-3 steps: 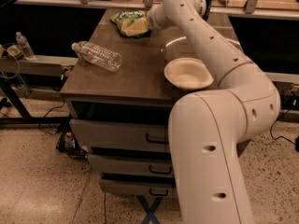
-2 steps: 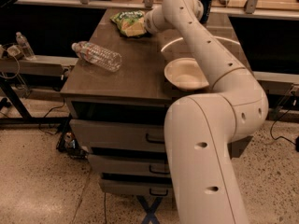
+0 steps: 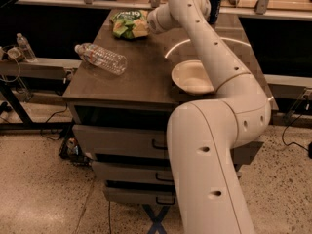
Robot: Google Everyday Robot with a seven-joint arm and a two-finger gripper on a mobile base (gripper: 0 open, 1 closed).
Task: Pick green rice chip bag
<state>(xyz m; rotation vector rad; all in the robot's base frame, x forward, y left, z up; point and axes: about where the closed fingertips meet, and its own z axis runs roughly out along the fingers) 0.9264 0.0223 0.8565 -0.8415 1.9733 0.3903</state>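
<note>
The green rice chip bag (image 3: pixel 127 23) is a wrinkly light-green foil bag with white lettering and a yellowish patch. It lies at the far left of the dark tabletop (image 3: pixel 141 79). My white arm reaches across the table from the lower right. My gripper (image 3: pixel 147 25) is at the bag's right edge, mostly hidden behind the wrist. The bag rests on the table.
A clear plastic water bottle (image 3: pixel 101 58) lies on its side at the table's left. A white bowl (image 3: pixel 192 77) sits near the front right, partly behind my arm. A blue can (image 3: pixel 213 6) stands at the back. Drawers (image 3: pixel 122 140) are below; a small bottle (image 3: pixel 24 47) stands on a side shelf.
My arm has swung slightly to the left while the wrist stays at the bag's right edge. The bag has shifted slightly left and crumpled; the bottle and bowl have not moved.
</note>
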